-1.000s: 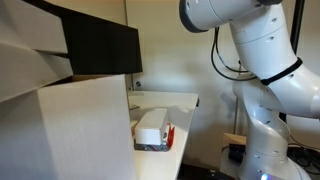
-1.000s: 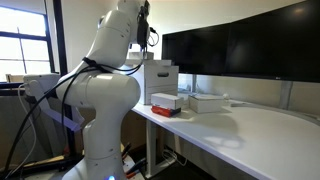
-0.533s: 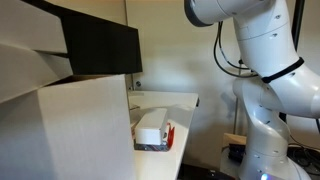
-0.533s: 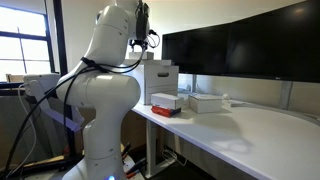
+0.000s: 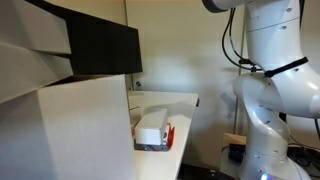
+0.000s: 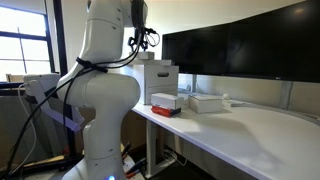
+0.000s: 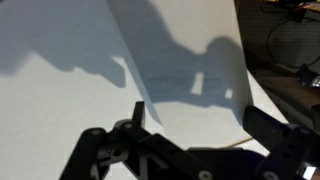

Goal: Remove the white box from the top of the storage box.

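The white box (image 5: 151, 126) lies flat on top of the storage box (image 5: 168, 135), a low red-sided container near the table's edge. Both also show in an exterior view, the white box (image 6: 166, 99) on the storage box (image 6: 162, 110). The arm is raised high above the table, and its dark wrist end (image 6: 140, 14) sits near the top of the frame, far from the boxes. In the wrist view my gripper (image 7: 200, 128) is open and empty. It looks down on the pale top of a cardboard carton (image 7: 60, 110) with shadows on it. The boxes are out of the wrist view.
A huge pale cardboard carton (image 5: 70, 130) stands next to the storage box and also shows in the other exterior view (image 6: 160, 78). Dark monitors (image 6: 240, 50) line the back of the table. A flat white item (image 6: 207, 101) lies further along the table (image 6: 260, 135).
The arm has shifted slightly. Its upper end has almost left the top of an exterior view. The boxes have not moved.
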`<state>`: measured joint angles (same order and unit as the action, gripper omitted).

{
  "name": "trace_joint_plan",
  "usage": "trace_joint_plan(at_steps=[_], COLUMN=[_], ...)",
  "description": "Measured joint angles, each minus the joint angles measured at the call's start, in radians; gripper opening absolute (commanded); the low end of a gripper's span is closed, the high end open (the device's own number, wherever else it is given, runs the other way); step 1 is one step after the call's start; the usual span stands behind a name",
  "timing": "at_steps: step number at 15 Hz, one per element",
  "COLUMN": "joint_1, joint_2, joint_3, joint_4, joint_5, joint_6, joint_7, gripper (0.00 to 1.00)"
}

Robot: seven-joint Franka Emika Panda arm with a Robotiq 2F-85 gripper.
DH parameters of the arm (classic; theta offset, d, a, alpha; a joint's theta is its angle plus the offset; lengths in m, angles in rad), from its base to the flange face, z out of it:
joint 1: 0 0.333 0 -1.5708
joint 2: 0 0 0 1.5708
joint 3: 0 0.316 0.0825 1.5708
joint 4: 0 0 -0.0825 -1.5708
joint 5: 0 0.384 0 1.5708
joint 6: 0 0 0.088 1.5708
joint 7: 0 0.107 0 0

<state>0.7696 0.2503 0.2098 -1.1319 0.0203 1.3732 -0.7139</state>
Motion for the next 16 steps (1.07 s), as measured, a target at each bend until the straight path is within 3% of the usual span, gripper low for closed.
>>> trace_joint_plan(at_steps=[8, 16], joint_1=[-0.009, -0.009], joint_2=[-0.137, -0.183], joint_3=[-0.014, -0.024], joint_4=[-0.235, -0.292], joint_5=[0.012, 0.012], joint_6=[0.142, 0.169], joint_7=[-0.003, -0.032], gripper=[1.0, 1.0])
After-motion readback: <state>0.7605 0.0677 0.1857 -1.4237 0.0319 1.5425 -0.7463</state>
